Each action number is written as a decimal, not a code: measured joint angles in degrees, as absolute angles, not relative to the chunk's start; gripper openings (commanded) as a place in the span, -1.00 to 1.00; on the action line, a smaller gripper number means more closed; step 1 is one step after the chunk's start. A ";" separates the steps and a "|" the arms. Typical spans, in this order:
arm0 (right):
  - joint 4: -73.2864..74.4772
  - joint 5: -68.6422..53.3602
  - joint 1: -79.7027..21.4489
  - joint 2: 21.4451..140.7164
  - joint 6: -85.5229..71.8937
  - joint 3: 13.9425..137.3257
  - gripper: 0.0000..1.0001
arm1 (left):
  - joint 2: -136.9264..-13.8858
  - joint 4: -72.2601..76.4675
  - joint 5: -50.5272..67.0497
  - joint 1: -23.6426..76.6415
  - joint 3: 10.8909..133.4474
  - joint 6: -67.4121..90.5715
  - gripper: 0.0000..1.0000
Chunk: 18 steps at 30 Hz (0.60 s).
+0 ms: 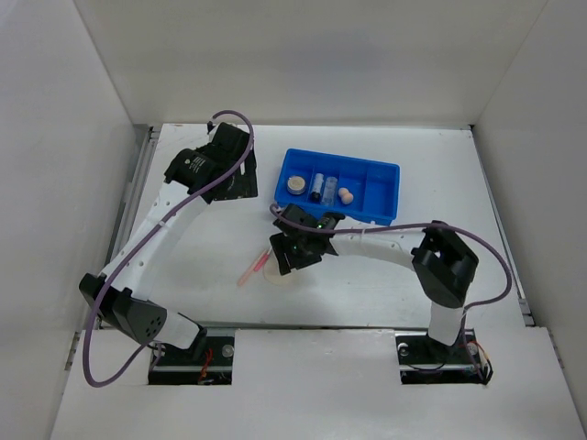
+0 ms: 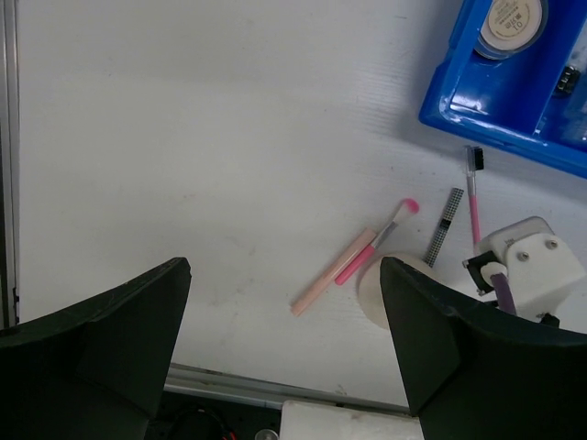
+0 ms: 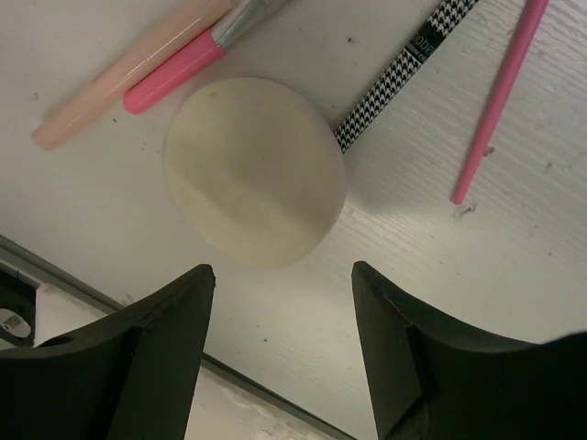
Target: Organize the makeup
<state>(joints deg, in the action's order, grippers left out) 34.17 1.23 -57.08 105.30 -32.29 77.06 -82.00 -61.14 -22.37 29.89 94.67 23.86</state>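
A cream flat puff [image 3: 255,170] lies on the table, just ahead of my open, empty right gripper [image 3: 284,284], which hovers low over it [image 1: 292,259]. Beside the puff lie a peach stick [image 3: 119,87], a pink-handled brush [image 3: 183,69], a black-and-white checked stick [image 3: 404,69] and a thin pink stick [image 3: 500,96]. The beige compact [image 1: 295,184], the clear tube [image 1: 317,186] and the peach sponge [image 1: 346,194] sit in the blue tray [image 1: 385,197]. My left gripper [image 1: 234,179] is open and empty, high at the far left. Its view shows the sticks [image 2: 332,273] and the puff [image 2: 376,289].
The blue tray's right compartments hold nothing. White walls close in the table on the left, far and right sides. A metal rail [image 2: 275,385] runs along the table's near edge. The right arm [image 1: 385,243] stretches across the table in front of the tray.
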 measured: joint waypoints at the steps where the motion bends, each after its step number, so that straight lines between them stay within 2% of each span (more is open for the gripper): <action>1: 33.63 0.86 -57.08 105.93 -32.18 76.97 0.34 | -82.00 -61.14 -22.44 29.89 94.67 23.90 0.64; 13: 27.75 -2.22 -57.08 110.21 -32.10 75.96 0.04 | -81.89 -61.14 -22.52 29.89 94.67 24.10 0.64; 18: 27.83 -0.69 -57.08 111.02 -32.14 75.90 0.01 | -81.89 -61.14 -22.52 29.89 94.67 24.08 0.64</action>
